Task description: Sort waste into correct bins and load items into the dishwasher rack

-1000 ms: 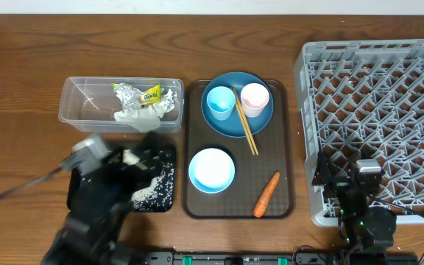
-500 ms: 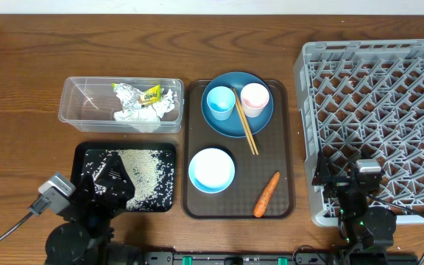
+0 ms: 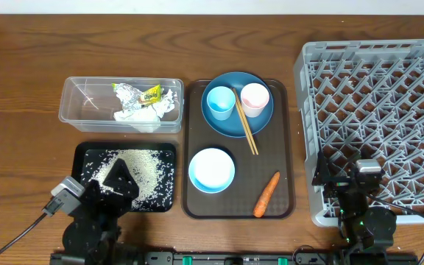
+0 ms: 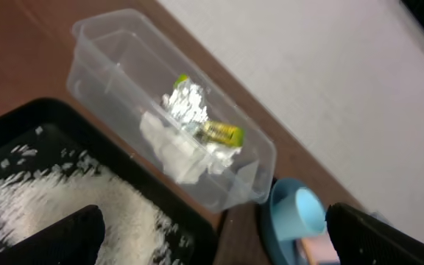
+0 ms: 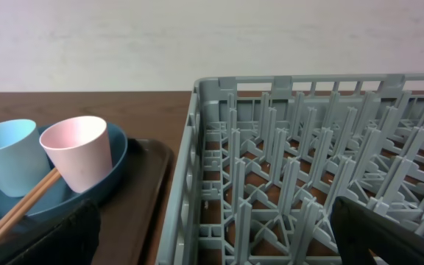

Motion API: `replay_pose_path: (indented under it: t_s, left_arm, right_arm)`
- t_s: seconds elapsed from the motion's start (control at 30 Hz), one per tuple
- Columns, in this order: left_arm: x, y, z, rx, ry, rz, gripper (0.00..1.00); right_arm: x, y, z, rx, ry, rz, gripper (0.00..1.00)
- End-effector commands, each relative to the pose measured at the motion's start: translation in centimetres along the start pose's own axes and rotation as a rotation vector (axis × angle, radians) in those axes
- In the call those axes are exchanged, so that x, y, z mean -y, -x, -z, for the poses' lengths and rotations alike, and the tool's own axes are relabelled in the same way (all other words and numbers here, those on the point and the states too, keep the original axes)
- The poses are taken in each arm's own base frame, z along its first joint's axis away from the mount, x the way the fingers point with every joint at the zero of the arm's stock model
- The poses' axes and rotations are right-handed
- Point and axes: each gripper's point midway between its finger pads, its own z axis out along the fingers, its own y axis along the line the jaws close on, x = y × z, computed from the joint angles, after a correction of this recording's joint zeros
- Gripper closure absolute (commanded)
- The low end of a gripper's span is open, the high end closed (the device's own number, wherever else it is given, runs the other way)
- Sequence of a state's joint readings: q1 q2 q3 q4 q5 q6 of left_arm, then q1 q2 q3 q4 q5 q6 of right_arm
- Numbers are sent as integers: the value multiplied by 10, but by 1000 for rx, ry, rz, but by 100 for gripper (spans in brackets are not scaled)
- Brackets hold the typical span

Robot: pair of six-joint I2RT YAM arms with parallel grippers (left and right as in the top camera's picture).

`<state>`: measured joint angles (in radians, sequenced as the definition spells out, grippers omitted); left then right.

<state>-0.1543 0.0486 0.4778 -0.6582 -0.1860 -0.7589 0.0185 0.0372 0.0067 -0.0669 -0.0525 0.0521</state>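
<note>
The clear tub (image 3: 87,103) holds white napkins (image 3: 142,112) and the foil wrapper (image 3: 135,93). The black tray (image 3: 166,151) holds loose rice (image 3: 142,168). The dark-blue plate (image 3: 260,121) carries the light-blue cup (image 3: 221,103), the pink cup (image 3: 255,99) and the chopsticks (image 3: 246,126). The light-blue bowl (image 3: 212,169) sits in front of the plate. The grey rack (image 3: 381,96) stands at the right. My left gripper (image 3: 118,179) is open and empty over the black tray's front; in its wrist view (image 4: 212,239) it faces the tub (image 4: 109,73). My right gripper (image 5: 212,235) is open and empty at the rack's front-left corner (image 3: 361,180).
A dark brown serving tray (image 3: 271,158) bears the plate, the bowl and an orange carrot (image 3: 266,194). The rack's wall (image 5: 197,162) stands close to the serving tray's right edge.
My left arm has pulled back from over the black tray toward the table's front edge, uncovering the rice. The right arm has not moved.
</note>
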Motion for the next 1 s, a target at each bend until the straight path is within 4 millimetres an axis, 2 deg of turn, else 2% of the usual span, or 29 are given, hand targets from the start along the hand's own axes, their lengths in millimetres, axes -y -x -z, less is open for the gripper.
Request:
replay_pose_path:
  t_s: [0.0, 0.27, 0.53, 0.7, 0.97]
  left_arm:
    - [0, -2, -6, 23, -29, 8, 1]
    - [22, 1, -25, 98, -184, 40, 1]
    - [46, 17, -29, 217, -342, 73, 1]
    - [47, 18, -33, 257, -390, 81, 1]
    - [31, 2, -47, 242, -350, 32, 1]
  right_arm:
    - [0, -2, 0, -6, -1, 4, 1]
    - [0, -2, 0, -6, -1, 4, 1]
    - [0, -2, 0, -6, -1, 4, 1]
    - [0, -2, 0, -6, -1, 4, 1]
    - [0, -2, 0, -6, -1, 4, 1]
